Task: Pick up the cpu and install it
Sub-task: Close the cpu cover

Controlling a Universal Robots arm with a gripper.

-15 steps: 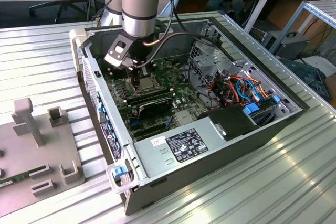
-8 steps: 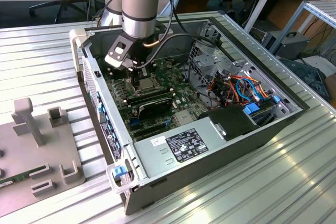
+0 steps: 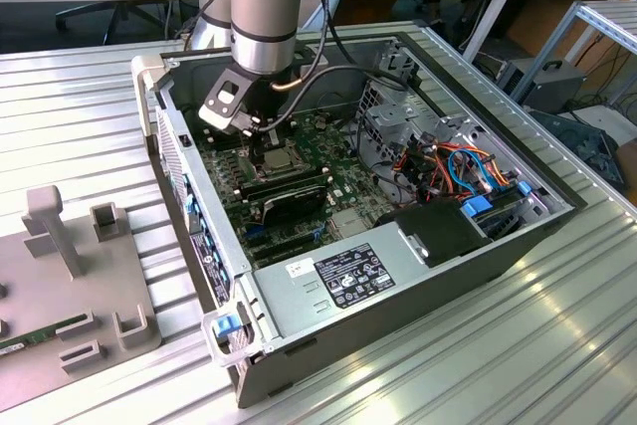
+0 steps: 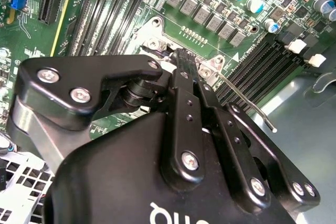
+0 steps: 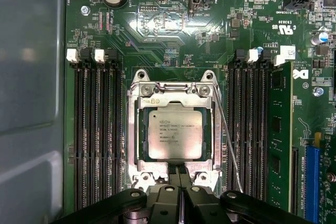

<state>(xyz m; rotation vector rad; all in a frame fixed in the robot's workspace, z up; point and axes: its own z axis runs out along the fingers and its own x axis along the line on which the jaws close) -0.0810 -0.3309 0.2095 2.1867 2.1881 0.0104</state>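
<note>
The cpu (image 5: 175,135), a small silver-grey square, lies flat inside the socket frame (image 5: 134,129) on the green motherboard; it also shows in the exterior view (image 3: 282,158). The frame's thin wire lever (image 5: 226,135) runs along one side of it. In both wrist views my gripper (image 5: 180,174) (image 4: 181,56) is shut, the two black fingers pressed together with nothing between them. Their tips stand at the socket frame's edge, just beside the cpu. Seen from outside, the arm reaches down into the open computer case (image 3: 557,208) and the gripper (image 3: 257,136) hangs right over the socket.
Black memory slots (image 5: 97,129) flank the socket, and one holds a green stick (image 5: 281,129). The case holds a power supply (image 3: 348,274), coloured cables (image 3: 458,161) and a drive cage (image 3: 393,111). A grey fixture plate (image 3: 70,286) lies at the exterior view's left.
</note>
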